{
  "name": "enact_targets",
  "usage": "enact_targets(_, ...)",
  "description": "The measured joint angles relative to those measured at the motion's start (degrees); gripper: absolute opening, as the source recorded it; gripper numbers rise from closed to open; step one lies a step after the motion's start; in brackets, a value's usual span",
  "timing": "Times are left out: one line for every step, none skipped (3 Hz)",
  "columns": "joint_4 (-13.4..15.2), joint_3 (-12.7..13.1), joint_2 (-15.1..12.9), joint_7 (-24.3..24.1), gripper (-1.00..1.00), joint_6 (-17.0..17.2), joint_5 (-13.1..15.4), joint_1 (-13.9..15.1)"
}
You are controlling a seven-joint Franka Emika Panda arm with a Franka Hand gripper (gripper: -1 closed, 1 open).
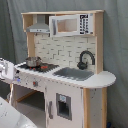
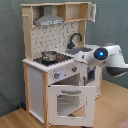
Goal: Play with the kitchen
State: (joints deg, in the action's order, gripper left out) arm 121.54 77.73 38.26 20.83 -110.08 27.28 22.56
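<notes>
In the first exterior view we see the kitchen [image 1: 62,70] filling most of the frame before a grey curtain [image 1: 116,45]. Only a white part of the arm [image 1: 7,69] shows, at the first exterior view's left edge, level with the stovetop [image 1: 36,66]; another white part of it lies at the bottom left corner, below the kitchen. The pincer is out of sight here. On the stovetop stands a small pot [image 1: 33,61]; toward the first exterior view's right of it lie the grey sink [image 1: 74,73] and, behind the sink, the black faucet [image 1: 85,59]. Above the stovetop hangs the range hood [image 1: 38,27], with a white microwave [image 1: 71,24] beside it. We make out dark marks on the microwave's panel, but nothing we can read.

In the second exterior view the kitchen [image 2: 55,70] stands on a wooden floor [image 2: 112,107]. The arm [image 2: 102,56] reaches in from the second exterior view's right, roughly level, its white wrist bearing a glowing blue light [image 2: 101,53]. Its front end lies just above the counter edge [image 2: 59,64], beside the stovetop and over the knobs [image 2: 56,75]. We cannot tell whether the pincer [image 2: 78,58] is apart or together. The oven door [image 2: 67,102] sits below. No writing can be read.
</notes>
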Motion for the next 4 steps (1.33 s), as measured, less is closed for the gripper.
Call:
enact_targets(-0.1, 0.3, 4.6, 0.3, 1.00, 1.3, 3.8, -0.3)
enact_targets(-0.1, 1.0, 8.8, 0.6, 1.00, 1.4, 8.1, -0.3)
enact_targets(-0.1, 2.0, 12.8, 0.8, 1.00, 1.3, 13.3, -0.3)
enact_targets(-0.1, 2.7, 15.3, 0.8, 1.00, 0.2, 18.6, -0.1)
